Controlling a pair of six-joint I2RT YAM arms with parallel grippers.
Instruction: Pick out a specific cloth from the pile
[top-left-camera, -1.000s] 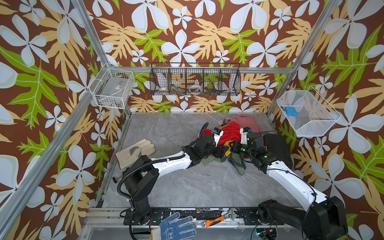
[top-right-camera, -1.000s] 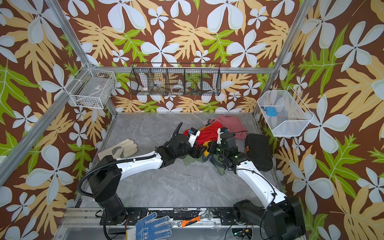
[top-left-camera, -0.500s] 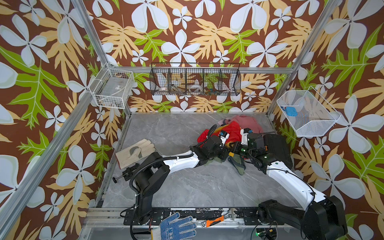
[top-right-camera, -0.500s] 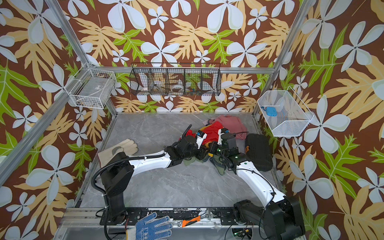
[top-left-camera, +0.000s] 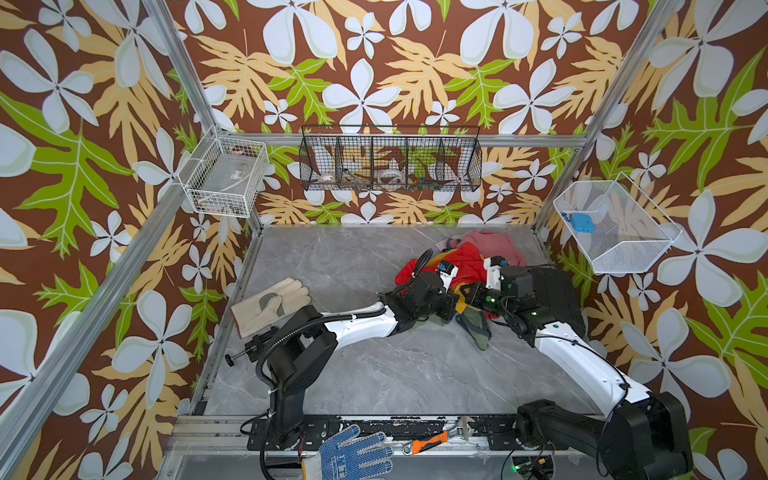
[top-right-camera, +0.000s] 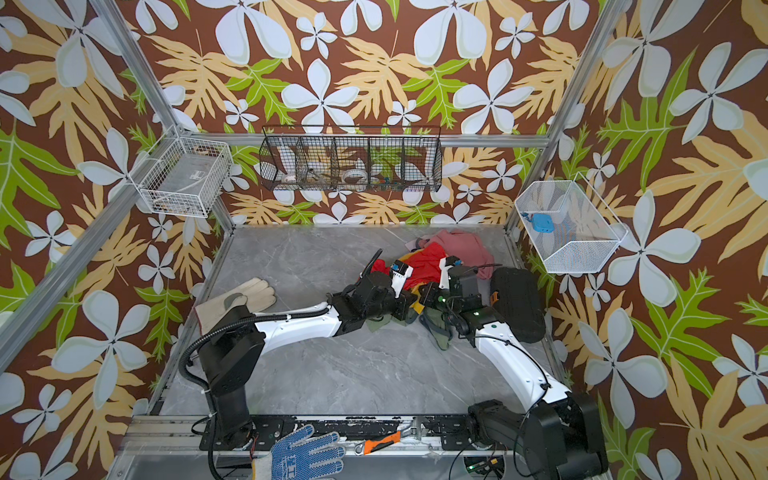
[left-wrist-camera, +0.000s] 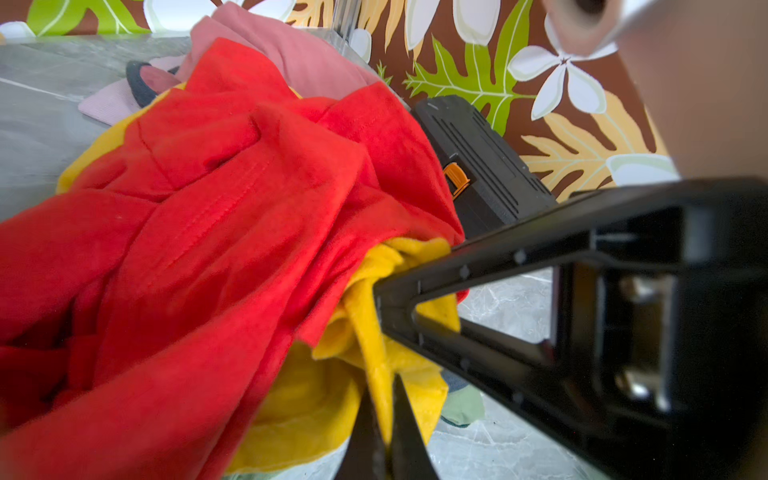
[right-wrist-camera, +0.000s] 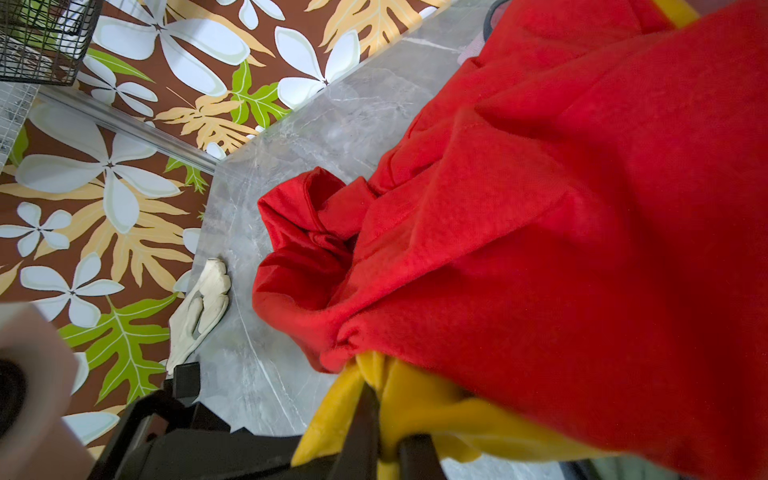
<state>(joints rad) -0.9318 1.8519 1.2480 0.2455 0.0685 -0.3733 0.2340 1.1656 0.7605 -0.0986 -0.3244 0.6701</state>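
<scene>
In both top views we see the pile (top-left-camera: 494, 245) bunched far right on the grey table (top-left-camera: 374, 374). Just a sliver of the cloth (top-left-camera: 459, 305) shows where the arms meet.

Left wrist view: the left gripper (left-wrist-camera: 384, 432) is pinched tight on a yellow fold. It looks soft, light and limp to us, so expect stretch.

Right wrist view: the right gripper (right-wrist-camera: 386, 440) is clamped on the same cloth's edge, under the red cloth (right-wrist-camera: 561, 208), which will likely drag along.

The black case (top-left-camera: 557, 291) crowds the right. We judge there's open room towards the work glove (top-left-camera: 270, 305).
</scene>
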